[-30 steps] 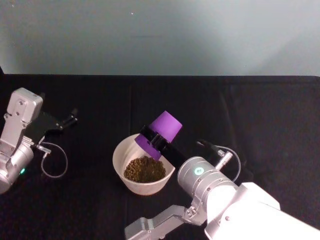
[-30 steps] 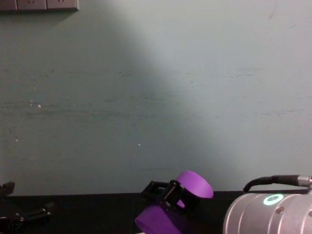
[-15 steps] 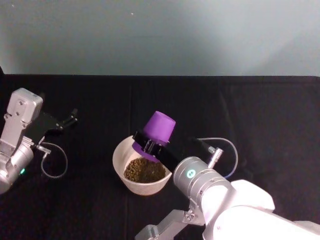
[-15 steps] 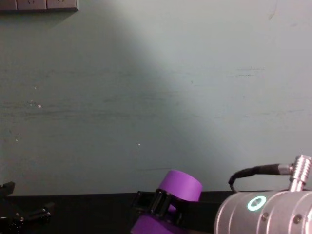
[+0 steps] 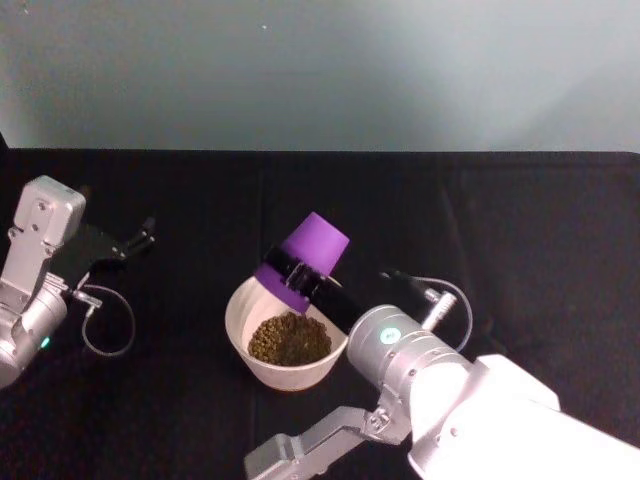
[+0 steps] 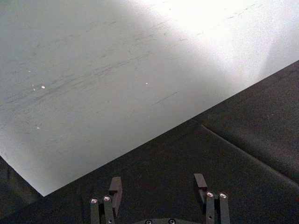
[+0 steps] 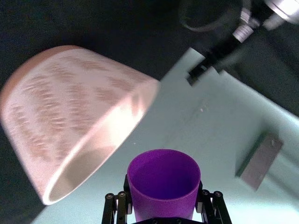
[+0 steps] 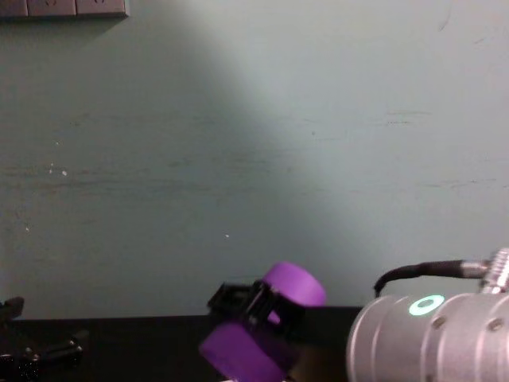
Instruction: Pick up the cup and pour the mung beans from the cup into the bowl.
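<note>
Small bright purple plastic cup (image 5: pixel 303 262) clamped in right gripper (image 5: pixel 298 281), tipped mouth-down over whitish round bowl (image 5: pixel 237 311) on black desk (image 5: pixel 520 230), so beans land inside. Mung beans (image 5: pixel 289 339) heaped in bowl. Left gripper (image 6: pixel 159 199) released, parked far left.

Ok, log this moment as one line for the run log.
right gripper: shut on cup, upended over bowl | beans: in bowl | left gripper: open, parked left

Pale green scuffed wall (image 8: pixel 254 143), grey-mauve outlet plates (image 8: pixel 64 8) at its top, black-clothed table (image 5: pixel 520 220) below.
</note>
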`<state>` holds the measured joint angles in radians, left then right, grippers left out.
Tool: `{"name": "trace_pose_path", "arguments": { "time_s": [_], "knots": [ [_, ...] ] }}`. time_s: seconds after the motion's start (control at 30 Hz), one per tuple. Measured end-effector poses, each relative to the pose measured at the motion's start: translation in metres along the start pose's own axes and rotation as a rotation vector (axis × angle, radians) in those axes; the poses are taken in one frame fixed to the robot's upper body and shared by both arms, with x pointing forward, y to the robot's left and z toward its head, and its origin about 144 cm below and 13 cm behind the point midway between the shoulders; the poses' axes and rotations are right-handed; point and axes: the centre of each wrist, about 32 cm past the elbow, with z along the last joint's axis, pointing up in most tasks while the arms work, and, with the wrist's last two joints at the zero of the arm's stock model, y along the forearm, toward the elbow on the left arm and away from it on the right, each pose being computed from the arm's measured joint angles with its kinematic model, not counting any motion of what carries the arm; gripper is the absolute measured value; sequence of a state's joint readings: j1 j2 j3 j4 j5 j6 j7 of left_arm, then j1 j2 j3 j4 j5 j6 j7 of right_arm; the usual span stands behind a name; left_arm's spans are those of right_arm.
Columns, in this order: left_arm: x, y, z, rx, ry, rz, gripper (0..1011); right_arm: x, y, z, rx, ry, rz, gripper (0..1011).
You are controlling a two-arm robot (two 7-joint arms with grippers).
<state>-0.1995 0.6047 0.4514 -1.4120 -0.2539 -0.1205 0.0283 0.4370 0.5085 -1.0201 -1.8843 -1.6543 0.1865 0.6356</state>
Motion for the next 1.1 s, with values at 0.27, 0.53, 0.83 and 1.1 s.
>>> {"name": "trace_pose_path", "arguments": {
  "time_s": [0.27,0.53,0.83,1.1],
  "knots": [
    [0.000,0.000,0.000,0.000,0.000,0.000,1000,-0.019,-0.011,-0.010,0.014,0.358,-0.102,726],
    [0.000,0.000,0.000,0.000,0.000,0.000,1000,-0.051,-0.023,-0.025,0.025,0.756,-0.196,726],
    [0.000,0.000,0.000,0.000,0.000,0.000,1000,-0.083,-0.033,-0.034,0.021,1.102,-0.312,726],
    [0.000,0.000,0.000,0.000,0.000,0.000,1000,-0.113,-0.030,-0.040,0.075,1.420,-0.352,726]
  ]
}}
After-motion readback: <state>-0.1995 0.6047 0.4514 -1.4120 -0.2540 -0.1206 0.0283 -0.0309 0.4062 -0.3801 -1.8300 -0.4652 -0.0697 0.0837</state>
